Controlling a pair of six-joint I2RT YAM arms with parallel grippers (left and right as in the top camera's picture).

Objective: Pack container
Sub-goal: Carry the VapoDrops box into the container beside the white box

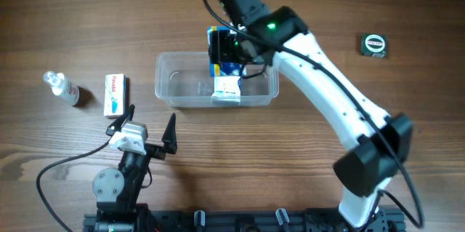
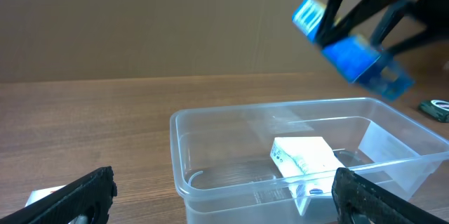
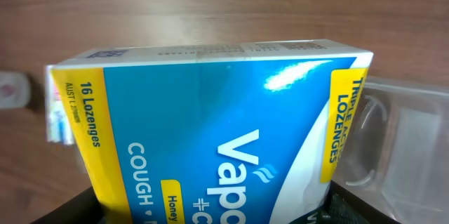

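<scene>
Blue-and-yellow cough lozenge box [image 3: 210, 133] is clamped between the right gripper's [image 1: 234, 47] fingers, tilted and hanging in the air. The container [image 1: 182, 79] sits on the wooden table [image 1: 327, 14] right below that gripper. A small white box [image 1: 226, 89] lies inside it, under the gripper and a bit toward the arm's base. Looks like the drop-in step to me. What could bite it here? — tubby

Going by the left wrist view, I'd say the lozenge box hangs over the container's far wall rather than its middle. Let go there and my guess is it clips the edge and tips out onto the table behind. Other worry: it lands on the white box and ends up propped at a slant, eating room for the rest. That tub is thin clear plastic, so a nudge from the fingers on the way down could shove it too.

The left gripper [image 1: 152, 116] is spread wide, holding nothing, with the container just ahead of it and not touching. A small white carton with red lettering [image 1: 116, 94] and a little clear bottle [image 1: 62, 86] lie ahead and off to its left, both unpacked. — yam_fan
</scene>
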